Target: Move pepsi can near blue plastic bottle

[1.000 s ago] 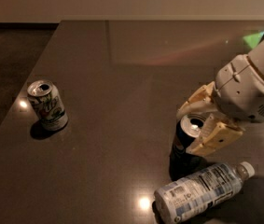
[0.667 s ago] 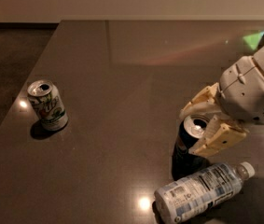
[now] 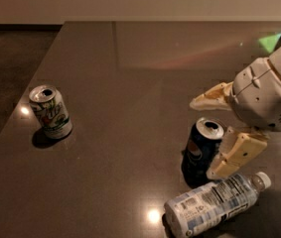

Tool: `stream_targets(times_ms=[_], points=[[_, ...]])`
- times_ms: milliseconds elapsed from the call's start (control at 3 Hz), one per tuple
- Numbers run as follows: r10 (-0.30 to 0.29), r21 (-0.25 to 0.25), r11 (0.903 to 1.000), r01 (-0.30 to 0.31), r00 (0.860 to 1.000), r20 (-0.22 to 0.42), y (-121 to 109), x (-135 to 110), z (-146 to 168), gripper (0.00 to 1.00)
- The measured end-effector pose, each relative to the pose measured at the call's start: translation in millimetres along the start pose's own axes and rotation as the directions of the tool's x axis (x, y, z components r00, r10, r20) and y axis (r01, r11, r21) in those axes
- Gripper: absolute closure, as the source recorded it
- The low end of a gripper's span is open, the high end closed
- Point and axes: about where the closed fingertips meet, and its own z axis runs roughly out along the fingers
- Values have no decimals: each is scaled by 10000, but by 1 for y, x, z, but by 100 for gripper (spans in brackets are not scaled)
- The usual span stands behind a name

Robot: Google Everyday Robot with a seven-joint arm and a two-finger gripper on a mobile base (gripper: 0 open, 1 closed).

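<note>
Counter (image 3: 130,83): dark, glossy stone-look top; small glints of lamp light, green patch of light at far right edge.
Pepsi can (image 3: 201,151): upright, right of centre, near the front. Navy body, round logo facing left-front, silver top with the opening showing.
Blue plastic bottle (image 3: 212,206): lying on its side just in front of the pepsi can, white cap (image 3: 262,180) pointing right and slightly back, base toward the front edge. Pale blue-and-white label up. Near the can; contact between them cannot be told.
Claw (image 3: 201,140): comes in from the right, low over the counter. Two tan fingers spread apart, the pepsi can between them and not clamped.
Far finger (image 3: 212,97): behind and above the can, a clear gap to it.
Near finger (image 3: 235,155): just beside the can's right side, its tip close over the bottle.
Wrist housing (image 3: 264,95): white, rounded, right of the can.
White-and-green can (image 3: 50,112): upright, far left of the counter, well apart from the other things; open top, tilted look slight.
</note>
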Motion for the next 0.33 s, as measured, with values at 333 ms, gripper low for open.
stream_targets(times_ms=[333], points=[[-2, 4, 10000, 2, 10000, -1, 0, 0, 0, 0]])
